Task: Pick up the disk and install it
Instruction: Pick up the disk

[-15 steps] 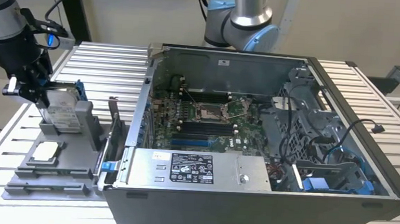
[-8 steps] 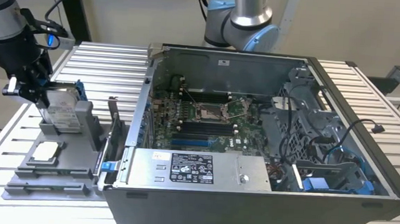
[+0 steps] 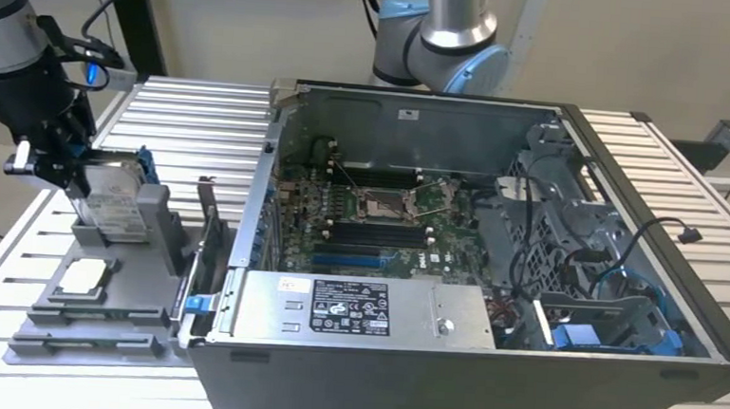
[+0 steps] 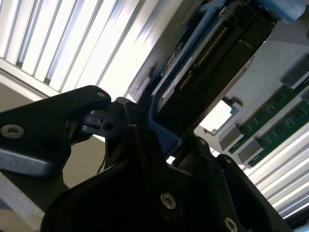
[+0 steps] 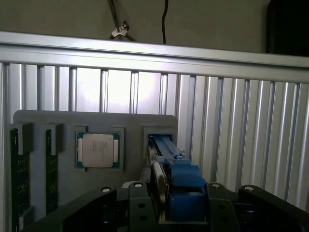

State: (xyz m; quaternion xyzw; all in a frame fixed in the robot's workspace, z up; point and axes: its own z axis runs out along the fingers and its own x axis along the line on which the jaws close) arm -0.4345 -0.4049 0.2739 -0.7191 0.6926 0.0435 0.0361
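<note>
Gripper (image 5: 169, 203) pinching the disk (image 5: 179, 176) upright at the tray (image 5: 63, 121).
Black fingers (image 5: 137, 203) press on the disk's two broad faces, one on each side, and the blue frame sits clamped between them in both wrist views. The disk is a flat silver slab with a white label on one face and blue plastic running along its edges. In the second wrist view its narrow connector end is dark, with a row of pins along it. It stands on edge with its lower end in the grey tray's slot, at the exterior view's left. A square silver chip (image 5: 97, 150) lies flat in the tray just beside that slot, with memory sticks (image 5: 19, 174) beyond it. The tray rests on a slatted metal table (image 3: 205, 128), next to the open case (image 3: 455, 391), and the disk is outside the case.
</note>
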